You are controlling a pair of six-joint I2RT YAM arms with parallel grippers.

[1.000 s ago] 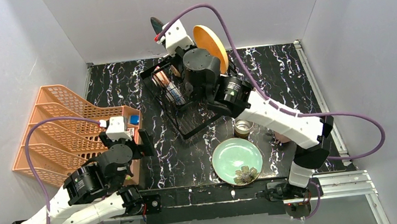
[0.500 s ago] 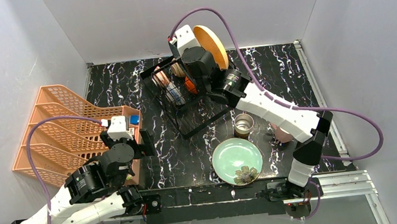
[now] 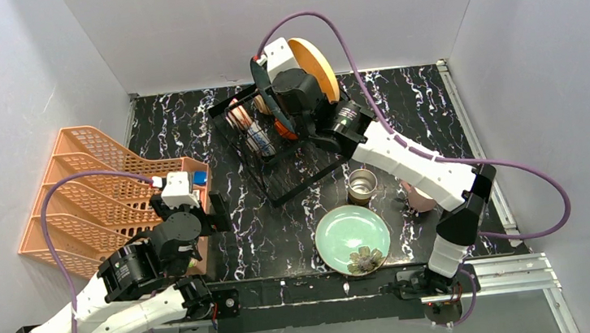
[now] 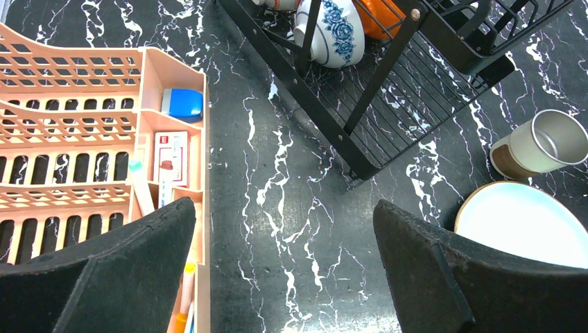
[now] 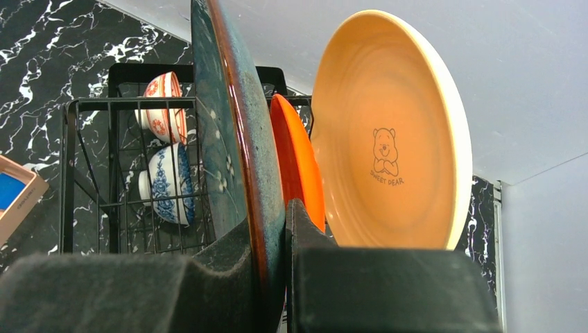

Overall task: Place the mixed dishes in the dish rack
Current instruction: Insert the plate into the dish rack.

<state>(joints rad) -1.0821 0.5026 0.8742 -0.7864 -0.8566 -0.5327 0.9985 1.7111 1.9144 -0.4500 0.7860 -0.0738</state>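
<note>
The right gripper (image 5: 270, 216) is clamped on the rim of a dark teal plate (image 5: 232, 139), held on edge at the dish rack (image 5: 87, 104); whether it is seated I cannot tell. At its 3 o'clock an orange plate (image 5: 298, 163) and a yellow plate (image 5: 388, 132) stand upright in the rack. At 9 o'clock a red floral bowl (image 5: 161, 104) and a blue-patterned bowl (image 5: 166, 184) sit inside. The left gripper (image 4: 283, 208), jaws wide apart, hovers beside the orange tray (image 4: 69, 125). A steel cup (image 4: 548, 142) and a pale green plate (image 4: 520, 222) sit on the table (image 4: 277, 173) at its 3 o'clock.
</note>
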